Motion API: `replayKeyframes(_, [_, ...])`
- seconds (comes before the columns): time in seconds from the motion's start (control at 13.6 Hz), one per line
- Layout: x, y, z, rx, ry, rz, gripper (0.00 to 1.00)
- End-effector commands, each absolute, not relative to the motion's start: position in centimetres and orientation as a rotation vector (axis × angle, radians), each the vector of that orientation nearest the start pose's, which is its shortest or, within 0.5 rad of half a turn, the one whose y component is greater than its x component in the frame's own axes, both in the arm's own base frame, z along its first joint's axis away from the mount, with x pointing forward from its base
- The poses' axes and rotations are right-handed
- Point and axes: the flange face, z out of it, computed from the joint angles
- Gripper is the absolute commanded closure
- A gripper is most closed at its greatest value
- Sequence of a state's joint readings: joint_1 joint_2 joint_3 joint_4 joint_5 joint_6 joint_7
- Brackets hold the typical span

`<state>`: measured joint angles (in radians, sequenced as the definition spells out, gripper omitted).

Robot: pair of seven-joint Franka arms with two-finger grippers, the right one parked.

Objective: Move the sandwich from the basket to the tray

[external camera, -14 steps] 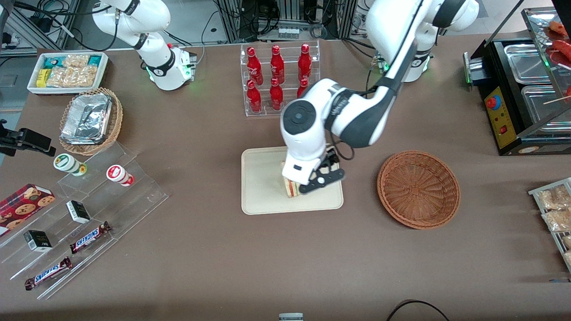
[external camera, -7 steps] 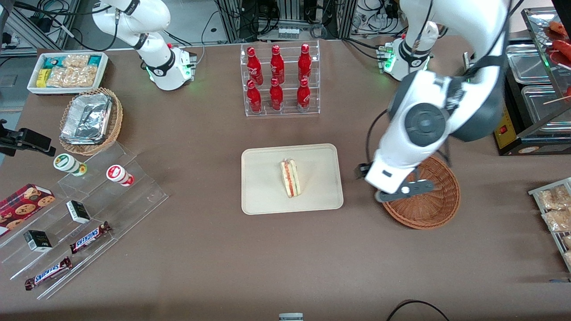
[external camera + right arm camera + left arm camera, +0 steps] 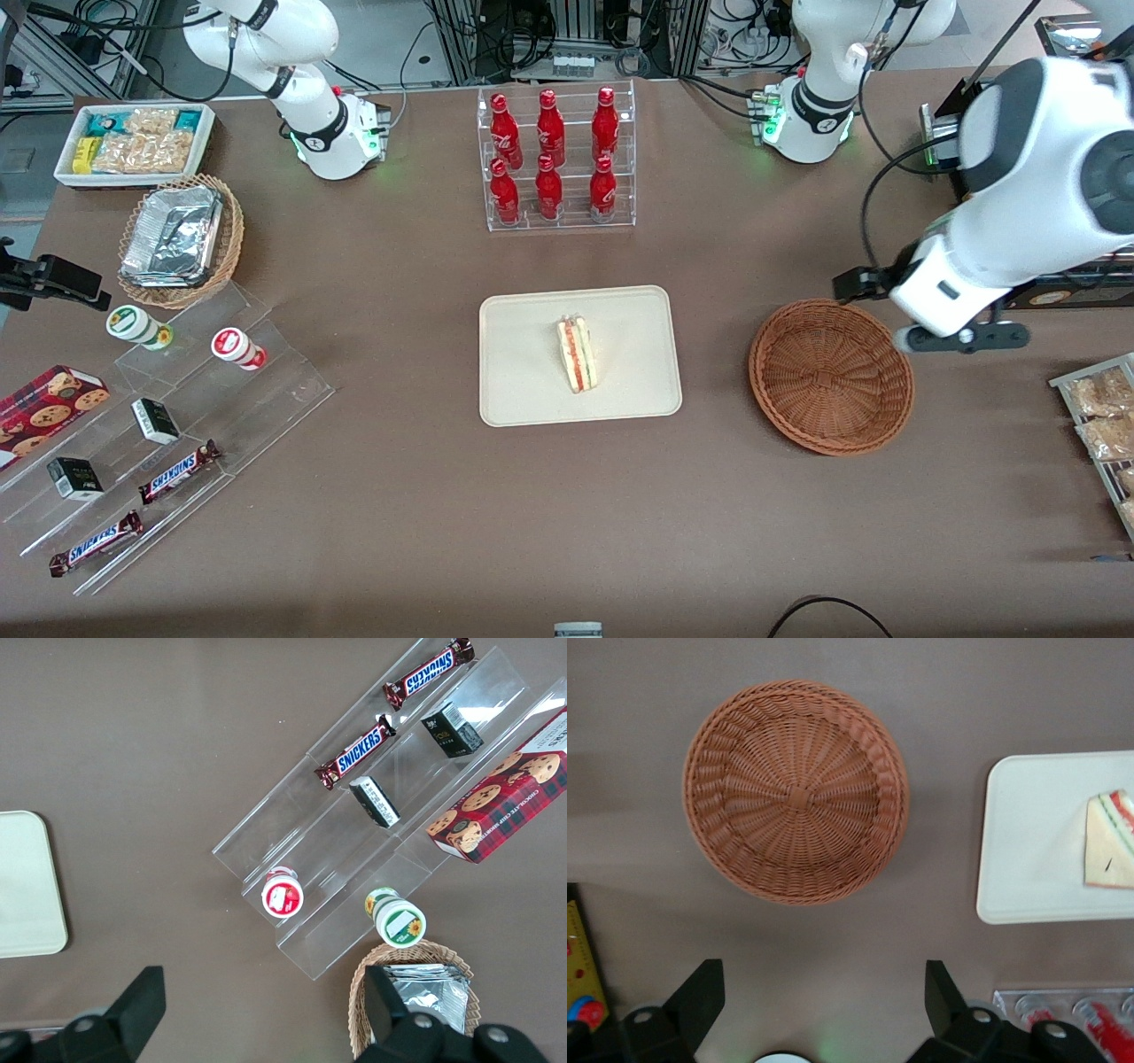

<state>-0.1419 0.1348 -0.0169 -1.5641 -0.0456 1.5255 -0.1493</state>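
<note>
Pincer (image 3: 961, 338) now off past one basket (image 3: 831, 377), wide open, empty; one sandwich (image 3: 577, 355) on one tray (image 3: 523, 372).

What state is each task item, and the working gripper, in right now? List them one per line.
sandwich: lying on the tray, free of any grip.
tray: flat on the table, holding the sandwich.
basket: upright, empty.
left gripper: open, holding nothing, raised above the table beside the basket.
</note>
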Motion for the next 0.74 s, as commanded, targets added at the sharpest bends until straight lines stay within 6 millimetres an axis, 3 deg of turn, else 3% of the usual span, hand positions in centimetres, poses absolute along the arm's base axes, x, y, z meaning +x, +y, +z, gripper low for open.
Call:
replayKeyframes(0.0, [54.3, -7.2, 56.9, -3.146, 0.114, 0.248, 0.0])
replayKeyframes(0.3, [52.1, -4.9, 60.0, -3.108, 0.276, 0.245, 0.0])
replayKeyframes(0.66, [51.4, -3.5, 60.6, -3.089, 0.284, 0.238, 0.0])
